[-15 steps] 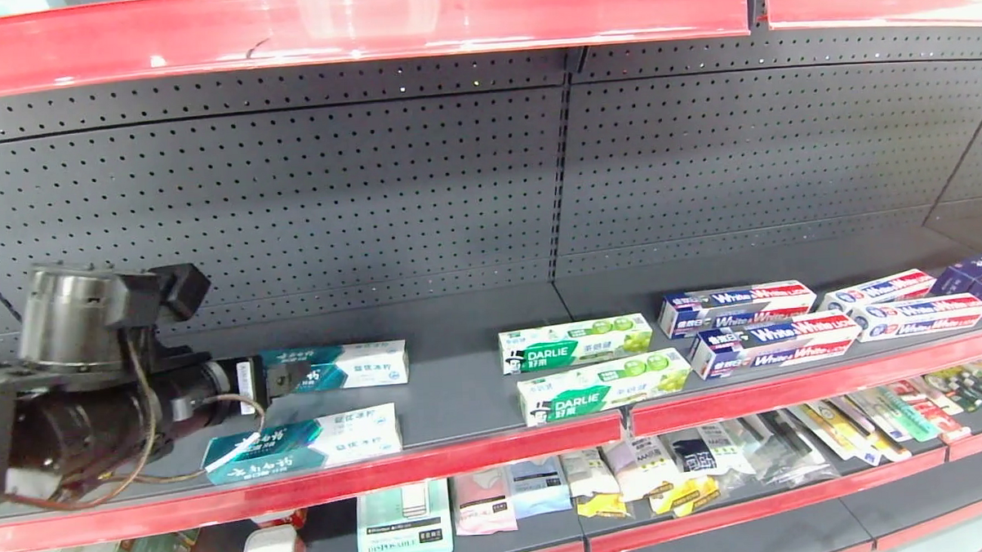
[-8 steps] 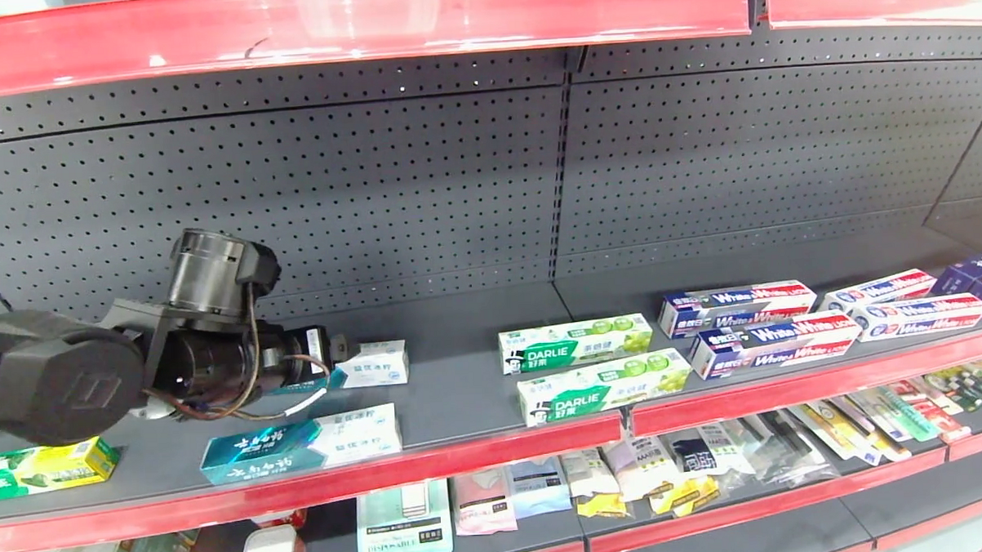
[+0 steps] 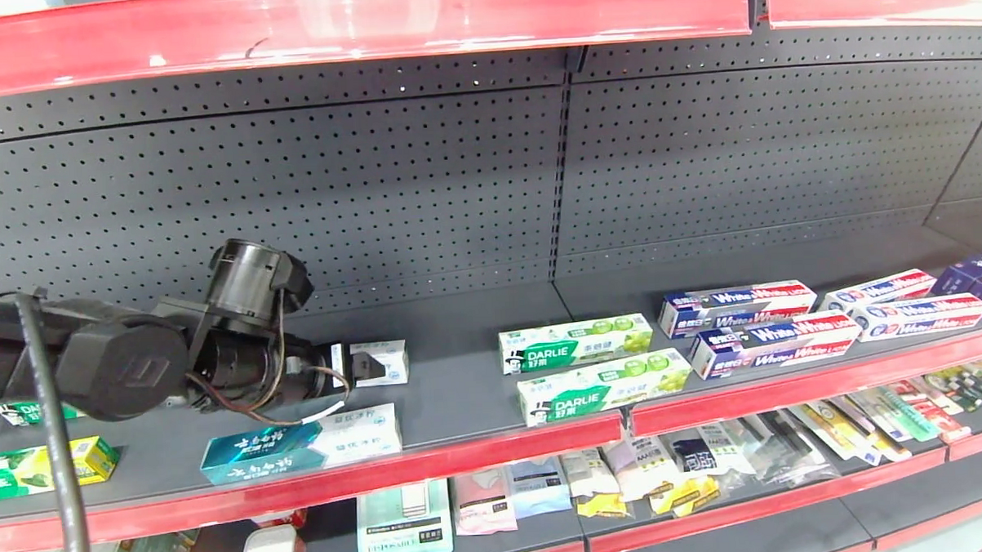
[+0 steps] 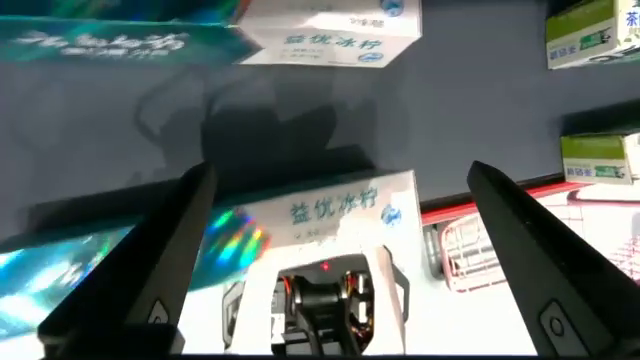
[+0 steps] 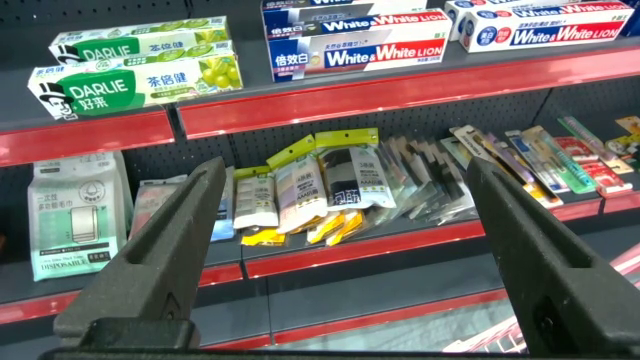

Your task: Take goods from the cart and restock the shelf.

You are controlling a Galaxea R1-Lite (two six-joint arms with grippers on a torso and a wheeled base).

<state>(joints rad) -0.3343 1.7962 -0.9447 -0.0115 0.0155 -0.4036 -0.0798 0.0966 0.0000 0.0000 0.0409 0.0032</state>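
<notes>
Two teal boxes: rear teal box [image 3: 384, 361] and front teal box [image 3: 301, 443] lie flat on the grey shelf [image 3: 462, 375], one behind the other, apart.
left gripper [image 3: 363, 367]: fingers [image 4: 170, 260] spread wide, released, nothing clamped.
gripper vs rear box: in the head view the gripper covers that box's left end and the white end sticks out to the right (contact cannot be told).
gripper vs front box: the left wrist view shows the front teal box between the two fingers, next to the shelf's red rail; the rear teal box is past the fingertips.
right gripper [image 5: 345, 165]: wide open, empty, facing lower shelves with hanging packets [image 5: 320, 185].
green boxes [image 3: 575, 342]: two, right of the teal pair, well apart from the left gripper.
white-blue boxes [image 3: 737, 304]: further right, same shelf.
far left: yellow-green box [image 3: 48, 467] at the shelf front, below the left arm.
</notes>
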